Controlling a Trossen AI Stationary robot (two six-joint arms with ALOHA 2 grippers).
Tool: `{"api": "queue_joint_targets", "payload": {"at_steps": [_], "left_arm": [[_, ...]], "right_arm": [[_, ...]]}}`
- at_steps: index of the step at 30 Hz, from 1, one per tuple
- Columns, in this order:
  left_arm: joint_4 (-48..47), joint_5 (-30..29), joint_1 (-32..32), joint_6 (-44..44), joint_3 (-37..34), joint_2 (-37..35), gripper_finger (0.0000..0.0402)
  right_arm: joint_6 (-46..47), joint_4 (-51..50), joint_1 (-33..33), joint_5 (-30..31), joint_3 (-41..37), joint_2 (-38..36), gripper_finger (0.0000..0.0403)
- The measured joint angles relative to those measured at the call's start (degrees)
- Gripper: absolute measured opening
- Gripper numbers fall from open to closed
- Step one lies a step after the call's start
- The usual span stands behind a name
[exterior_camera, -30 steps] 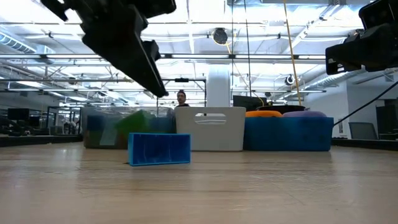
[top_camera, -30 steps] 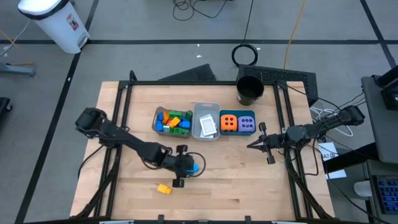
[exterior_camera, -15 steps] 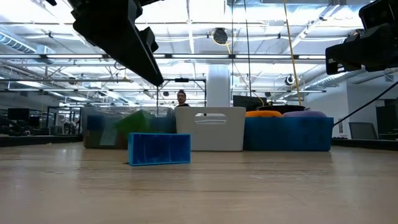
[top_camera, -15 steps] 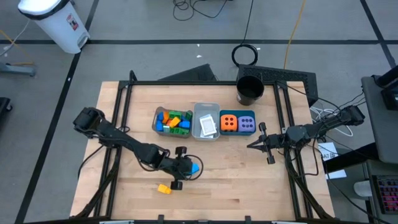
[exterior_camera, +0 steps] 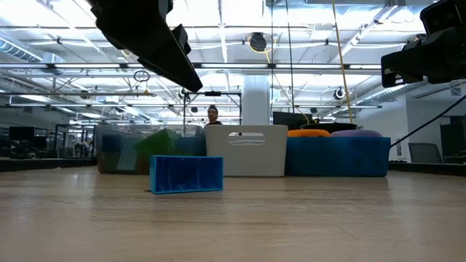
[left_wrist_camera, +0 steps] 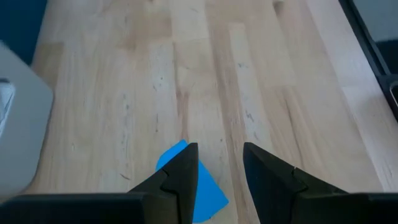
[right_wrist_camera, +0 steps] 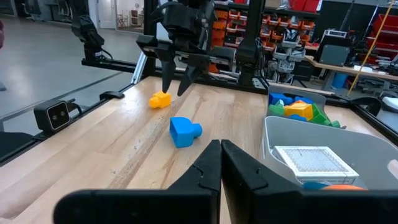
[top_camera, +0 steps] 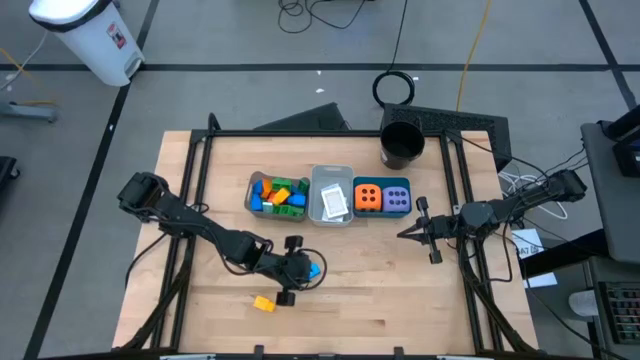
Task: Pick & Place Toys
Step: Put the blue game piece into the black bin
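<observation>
Left tool (right_wrist_camera: pixel 176 79) empty above blue brick (right_wrist_camera: pixel 183 132), yellow brick (right_wrist_camera: pixel 160 99) nearby.

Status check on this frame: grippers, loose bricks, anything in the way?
Left gripper open, empty, above blue brick. Right gripper shut, parked beside the bins. Yellow brick loose on table. Nothing blocking.

Pale matt wood table (top_camera: pixel 390 290), glossy plastic blue brick (right_wrist_camera: pixel 183 131), yellow brick (top_camera: pixel 263 303)

I see a blue brick (top_camera: pixel 312 268) lying loose mid-table, a yellow brick (top_camera: pixel 263 303) nearer the front edge, mixed bricks (top_camera: pixel 277 194) binned, and dotted cubes (top_camera: pixel 382 198) binned.
</observation>
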Motion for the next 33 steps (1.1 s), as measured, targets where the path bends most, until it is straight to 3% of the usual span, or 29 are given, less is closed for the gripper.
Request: {"api": "queue_joint_targets", "payload": {"at_steps": [4, 9, 15, 19, 23, 28, 33], "left_arm": [[-0.21, -0.2, 0.98, -4.49, 0.0, 0.0, 0.0155], [-0.51, -0.23, 2.19, -6.22, 0.0, 0.0, 0.0231], [-9.84, -2.89, 3.43, 5.12, 0.04, 0.0, 0.0297], [-19.76, -7.53, 3.24, 8.65, 0.04, 0.0, 0.0304], [-21.4, -12.25, 3.56, 5.35, 0.04, -0.02, 0.0294], [-20.42, -11.35, 3.4, 5.85, 0.04, 2.78, 0.0278], [-15.09, -6.42, 3.43, 8.81, 0.04, 7.64, 0.0275]], "right_arm": [[-0.04, 0.0, 0.0, 0.0, 0.0, 0.0, 0.0004], [-0.3, 0.01, 0.0, -0.01, 0.0, 0.01, 0.0004], [-0.39, 0.01, -0.01, 0.0, 0.0, 0.0, 0.0004], [-0.04, 0.0, 0.0, 0.0, 0.0, 0.02, 0.0004], [-0.02, 0.0, 0.0, -0.02, 0.0, 0.02, 0.0004], [0.0, 0.02, 0.0, -0.02, 0.0, 0.0, 0.0004], [0.0, 0.06, 0.0, -0.02, 0.0, 0.02, 0.0004]]}}
